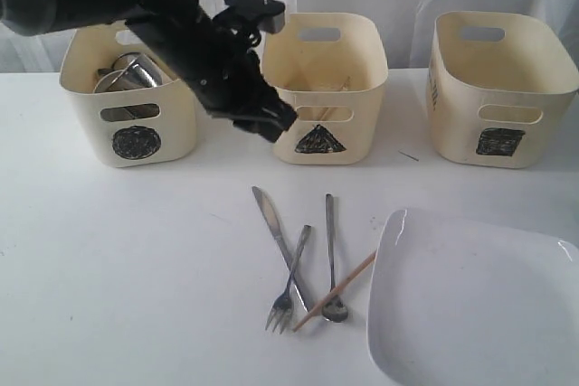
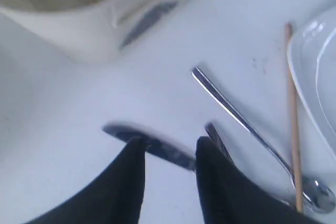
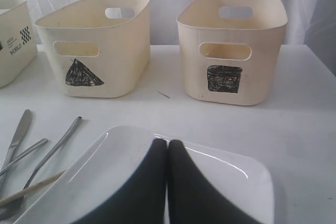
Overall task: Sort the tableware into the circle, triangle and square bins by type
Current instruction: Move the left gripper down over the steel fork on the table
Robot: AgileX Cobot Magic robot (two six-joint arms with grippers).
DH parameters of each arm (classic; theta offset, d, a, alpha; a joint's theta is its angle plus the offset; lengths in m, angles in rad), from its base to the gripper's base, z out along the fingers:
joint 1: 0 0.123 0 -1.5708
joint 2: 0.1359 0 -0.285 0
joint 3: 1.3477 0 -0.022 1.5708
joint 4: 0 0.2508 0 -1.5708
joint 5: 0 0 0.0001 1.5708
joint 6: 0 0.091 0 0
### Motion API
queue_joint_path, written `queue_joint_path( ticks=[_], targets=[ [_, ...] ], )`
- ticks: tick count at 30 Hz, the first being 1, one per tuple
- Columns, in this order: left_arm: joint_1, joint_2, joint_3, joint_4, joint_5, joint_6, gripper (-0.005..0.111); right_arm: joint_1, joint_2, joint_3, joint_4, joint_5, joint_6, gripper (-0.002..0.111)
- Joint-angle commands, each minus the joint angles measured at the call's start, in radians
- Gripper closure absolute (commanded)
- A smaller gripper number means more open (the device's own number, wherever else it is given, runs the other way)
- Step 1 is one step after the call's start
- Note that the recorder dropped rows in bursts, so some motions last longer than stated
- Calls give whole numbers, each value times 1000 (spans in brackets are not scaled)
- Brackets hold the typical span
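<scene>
— Where do the bins stand?

— Along the far edge of the table (image 1: 136, 250): the circle bin (image 1: 127, 124) at ten o'clock, the triangle bin (image 1: 326, 106) at twelve, the square bin (image 1: 498, 106) at two. All three are upright, marks facing the camera.

— Anything inside them?

— Steel mugs (image 1: 136, 71) lie in the circle bin. Something pale shows in the triangle bin, too vague to name.

— And the loose tableware?

— Near six o'clock a knife (image 1: 270, 223), a fork (image 1: 289, 291) and a spoon (image 1: 331, 250) lie close together, the fork crossing the knife. A wooden chopstick (image 1: 339, 288) lies aslant over the spoon's bowl end, its upper tip just beside the large white square plate (image 1: 470, 314). The plate lies flat at four o'clock.

— The left tool (image 2: 170, 140)?

— It hangs above the table at about eleven o'clock, in front of the gap between the circle bin and the triangle bin. Its fingers (image 2: 126, 187) are apart with nothing between them; in the wrist view the knife on the table shows through the gap.

— And the right tool (image 3: 168, 145)?

— Its black fingers are pressed together, gripping nothing, well above the table, short of the plate's near edge. They do not touch the plate.
</scene>
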Motion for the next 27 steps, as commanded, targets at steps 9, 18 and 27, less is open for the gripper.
queue_joint_path(
  ticks=[9,18,27],
  targets=[
    [-163,-79,319,-66,-78,12,68,-4,-6,6,-1,-8,-4,108],
    [-171,-55,324,-66,-81,-33,68,-4,-6,6,-1,-8,-4,108],
    [-171,22,324,-68,-115,-45,51,-4,-6,6,-1,-8,-4,108]
  ],
)
